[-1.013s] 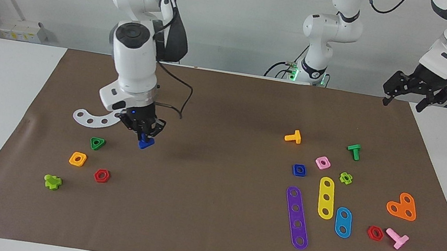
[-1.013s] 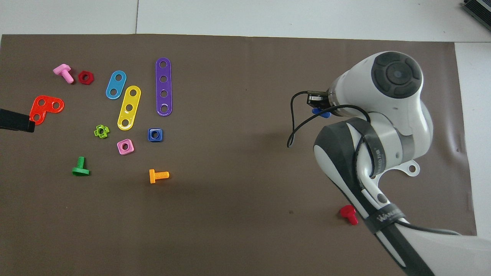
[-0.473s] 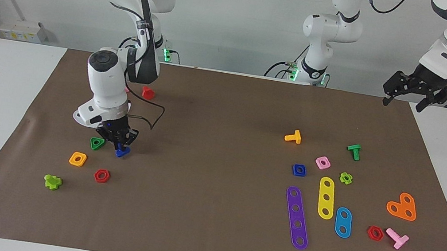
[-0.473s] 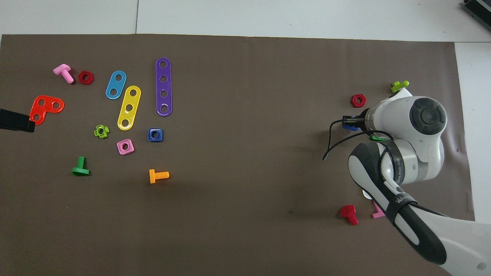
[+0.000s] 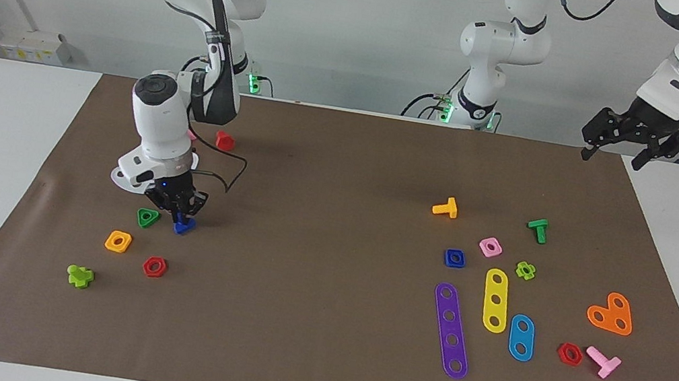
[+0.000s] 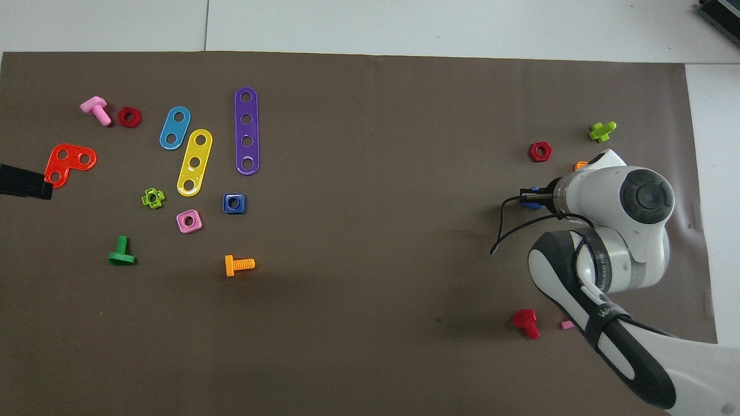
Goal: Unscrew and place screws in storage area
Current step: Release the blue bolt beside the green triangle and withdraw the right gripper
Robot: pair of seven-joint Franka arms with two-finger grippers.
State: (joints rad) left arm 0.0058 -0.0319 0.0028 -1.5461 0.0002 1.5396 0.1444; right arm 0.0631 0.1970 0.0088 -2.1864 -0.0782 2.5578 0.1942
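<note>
My right gripper [image 5: 181, 217] is shut on the royal-blue screw [image 5: 184, 226], triangular head downward, very low over the brown paper mat [image 5: 309, 295] of the storage area. It hangs right beside a green triangular nut [image 5: 147, 217]. In the overhead view the right arm's wrist hides most of that gripper [image 6: 527, 196], and only a sliver of the blue screw [image 6: 529, 204] shows. The matching blue square nut [image 5: 455, 258] lies at the left arm's end of the mat. My left gripper [image 5: 610, 158] waits open, raised over the mat's corner by the left arm's base.
Around the right gripper lie an orange square nut [image 5: 118, 241], a red hex nut [image 5: 154, 267], a lime cross piece [image 5: 80, 275], a red bolt [image 5: 224, 140] and a white curved strip [image 5: 122, 178]. Purple [image 5: 451, 329], yellow [image 5: 495, 300] and blue strips [image 5: 521, 336] lie by the blue nut.
The right gripper carried the blue screw toward the right arm's end of the mat and lowered it beside the green triangular nut. The left arm has not moved.
</note>
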